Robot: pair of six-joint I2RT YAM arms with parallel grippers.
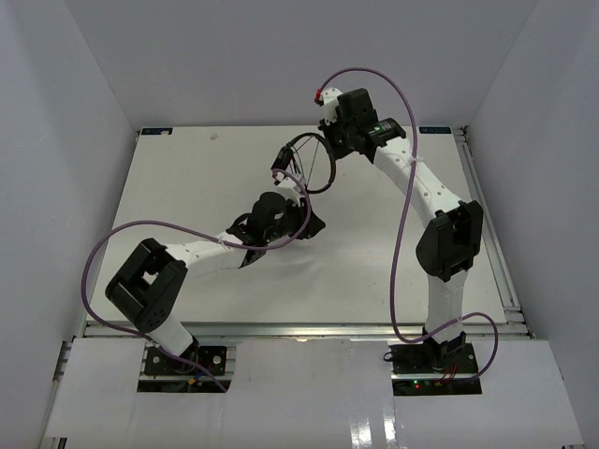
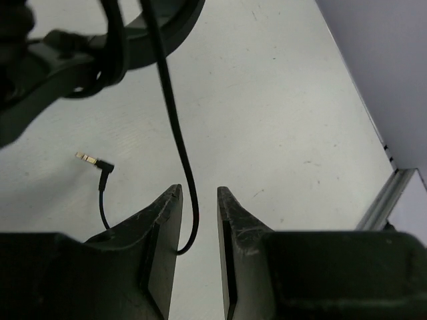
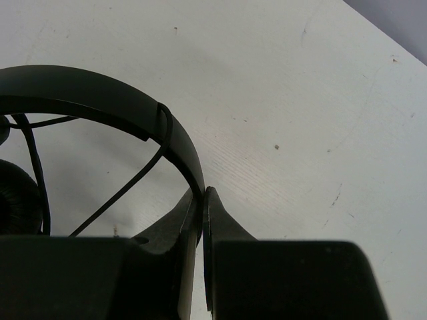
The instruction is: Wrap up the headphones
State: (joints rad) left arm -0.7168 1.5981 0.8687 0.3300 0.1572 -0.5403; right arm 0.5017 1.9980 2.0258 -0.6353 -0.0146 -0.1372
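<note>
Near the far edge of the desk (image 1: 187, 187), mid-wrap, your right pincer (image 3: 202, 193) pinches the headphones (image 3: 100, 90); left pincer (image 2: 199, 190), spread astride the cord (image 2: 175, 123), should close next.

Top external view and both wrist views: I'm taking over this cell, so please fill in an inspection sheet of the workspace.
Surface: white table, lightly scuffed.
Job's things: headphones pinched in right gripper; cord passes between left gripper jaws; plug hangs in the air.
Clutter: nothing seen.
Grippers: right shut on headphones; left open, not clamping cord.
Cables: purple cables loop loosely over table.
Surroundings: plain grey walls.
</note>
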